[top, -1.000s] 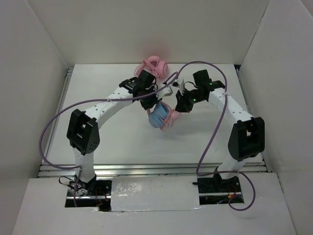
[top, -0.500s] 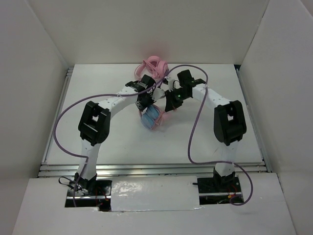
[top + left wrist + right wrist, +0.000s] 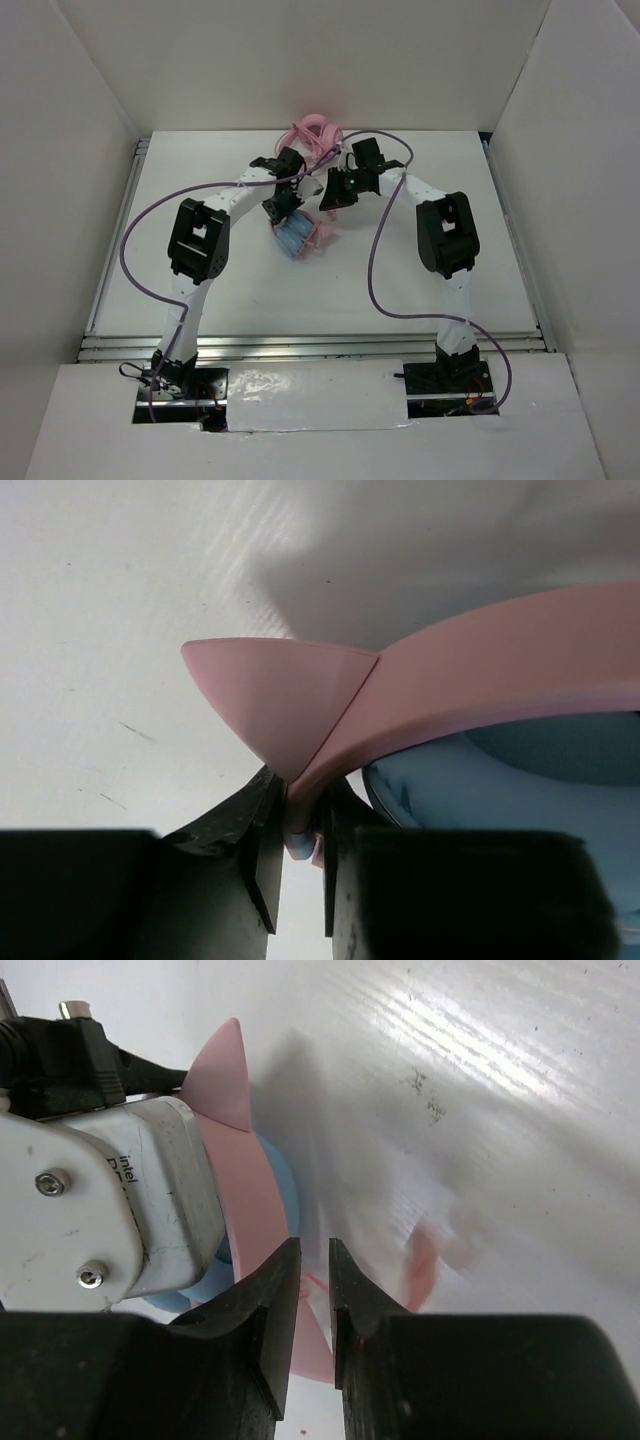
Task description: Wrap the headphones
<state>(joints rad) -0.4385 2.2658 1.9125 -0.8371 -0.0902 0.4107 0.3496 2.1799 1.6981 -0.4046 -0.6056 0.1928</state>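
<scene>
Top external view, from the left: the left arm reaches in over the surface [image 3: 200, 285] and its left claw [image 3: 282, 208] holds the headphones [image 3: 296, 238] near the middle, toward the far side, seemingly lifted. In the left wrist view the fingers are clamped on the pink headband [image 3: 480, 680] just below a cat ear [image 3: 275, 695], with a light blue ear cup [image 3: 520, 780] beside them. That grip probably steadies the frame so the other arm can wind around it. Just to the right, the right claw [image 3: 315, 1295] has its fingers almost together, with a narrow gap. A thin pink line, likely the cable [image 3: 318, 1282], crosses that gap, but I cannot tell whether it is pinched. The left arm's white wrist housing [image 3: 130, 1200] sits close beside it, so winding room looks tight. The all-pink headphones [image 3: 318, 133] lie just behind both claws at the far edge, and a purple lead [image 3: 375, 270] loops from the right arm.
</scene>
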